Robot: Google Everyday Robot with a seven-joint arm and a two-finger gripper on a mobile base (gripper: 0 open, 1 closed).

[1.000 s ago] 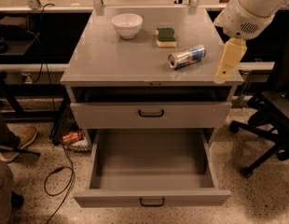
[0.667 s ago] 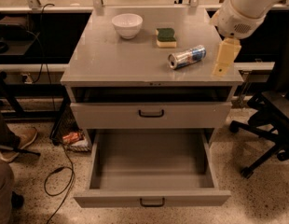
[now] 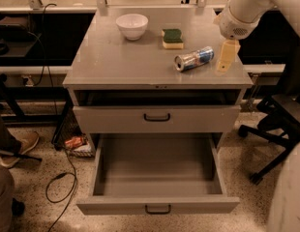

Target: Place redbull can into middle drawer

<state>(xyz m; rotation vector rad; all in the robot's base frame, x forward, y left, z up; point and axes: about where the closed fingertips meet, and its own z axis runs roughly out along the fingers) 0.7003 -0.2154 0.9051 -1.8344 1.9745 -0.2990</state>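
The redbull can (image 3: 194,59) lies on its side on the grey cabinet top (image 3: 121,57), right of centre, its open end facing left. My gripper (image 3: 226,57) hangs just right of the can, above the top's right edge, apart from it. The middle drawer (image 3: 157,178) is pulled wide out and holds nothing that I can see; its black bar handle (image 3: 157,209) is at the front. The upper drawer (image 3: 157,118) is pushed in.
A white bowl (image 3: 131,26) and a green-and-yellow sponge (image 3: 172,38) sit at the back of the top. A black office chair (image 3: 278,124) stands right of the cabinet. A person's shoe (image 3: 22,146) and a cable (image 3: 63,182) are on the floor at left.
My gripper has moved left and farther onto the cabinet top, closer to the can. The can and drawers have not moved.
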